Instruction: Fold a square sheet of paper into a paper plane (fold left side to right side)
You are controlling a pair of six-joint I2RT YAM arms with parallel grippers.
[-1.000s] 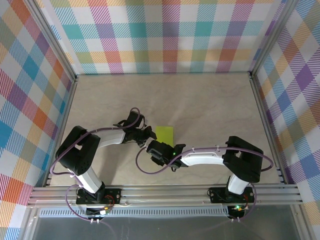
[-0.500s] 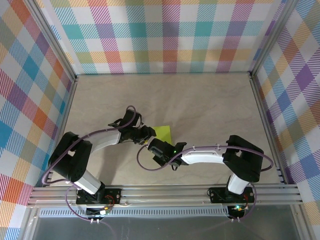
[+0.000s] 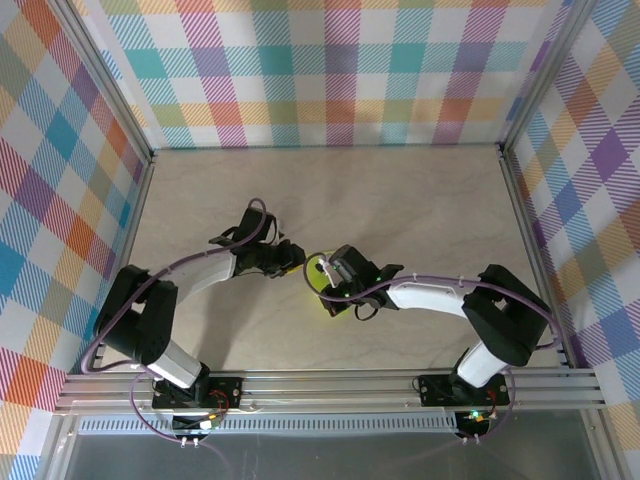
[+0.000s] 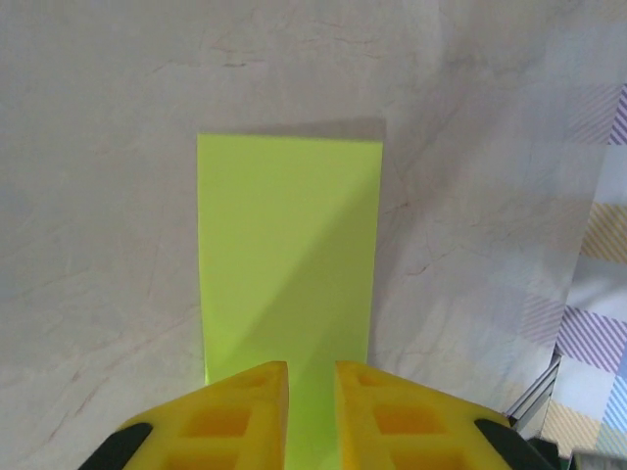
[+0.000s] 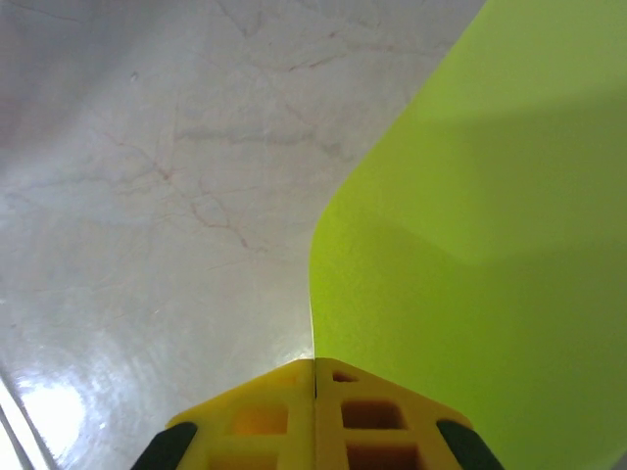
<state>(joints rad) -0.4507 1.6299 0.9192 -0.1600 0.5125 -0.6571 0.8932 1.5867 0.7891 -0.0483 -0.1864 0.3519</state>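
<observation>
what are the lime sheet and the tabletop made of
Sheet: thin paper, matte; it lies flat with crisp edges yet curves softly in the right wrist view.
Tabletop: looks like marble-patterned laminate or stone, slightly glossy; fine veins, a soft glare patch.

From above, we find the paper point(image 3: 314, 272) mostly hidden under the right gripper point(image 3: 326, 272), its folds too small to tell.

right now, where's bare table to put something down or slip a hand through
Widest free patch: the table between the back plaid wall and both arms. A smaller bare strip lies at the near rail, between the two arm bases. Crowded: the centre, where the left gripper and right gripper meet at the lime sheet of paper.
</observation>
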